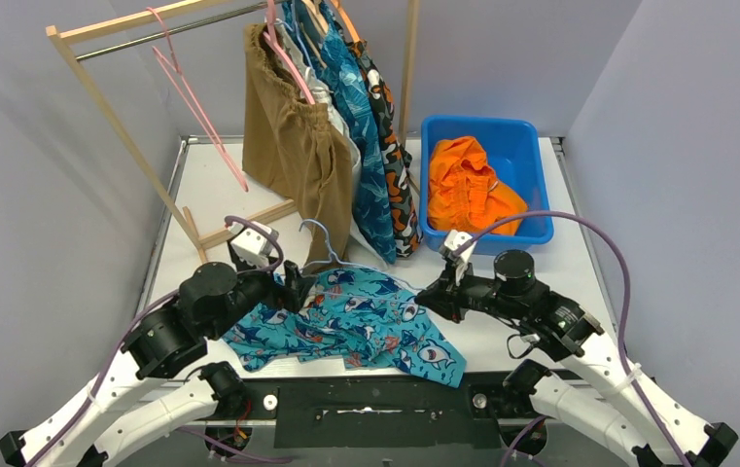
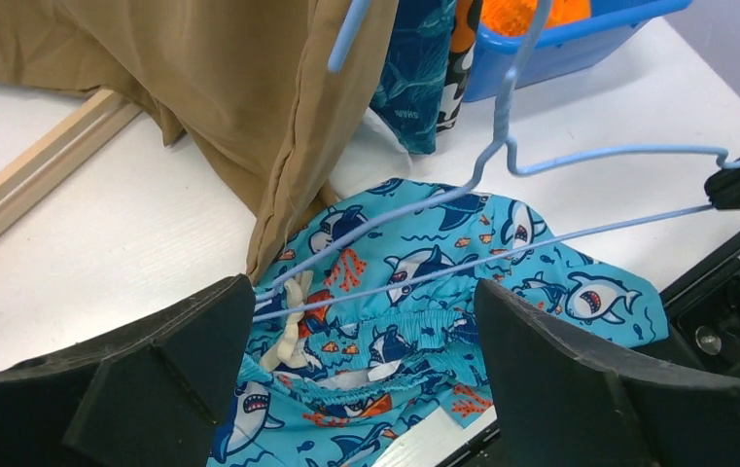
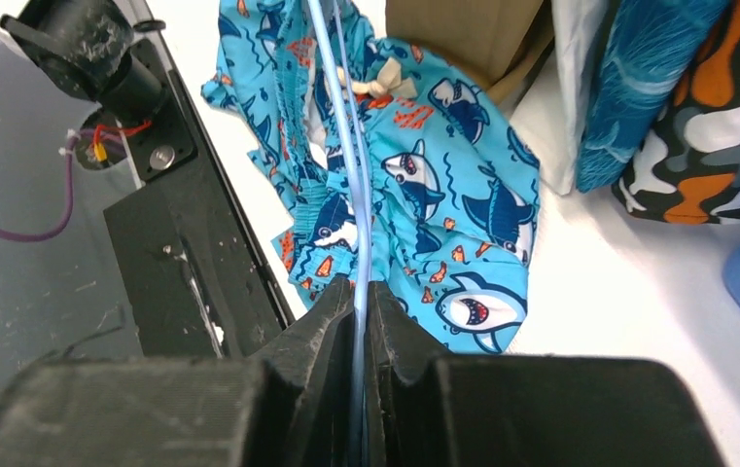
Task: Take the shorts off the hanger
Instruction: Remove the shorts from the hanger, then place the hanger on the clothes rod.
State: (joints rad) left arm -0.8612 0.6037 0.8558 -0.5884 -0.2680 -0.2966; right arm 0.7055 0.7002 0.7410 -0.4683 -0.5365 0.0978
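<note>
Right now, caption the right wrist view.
Right claw shut on the light-blue wire hanger over teal shark-print fabric shorts lying on the white table.

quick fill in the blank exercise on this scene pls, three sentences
1. The right pincer is shut on the light blue ____.
2. The blue bin holds shorts of plain ____.
3. The left pincer stands ____ over the shark-print shorts on the table.

Missing words: hanger; orange; open
</note>
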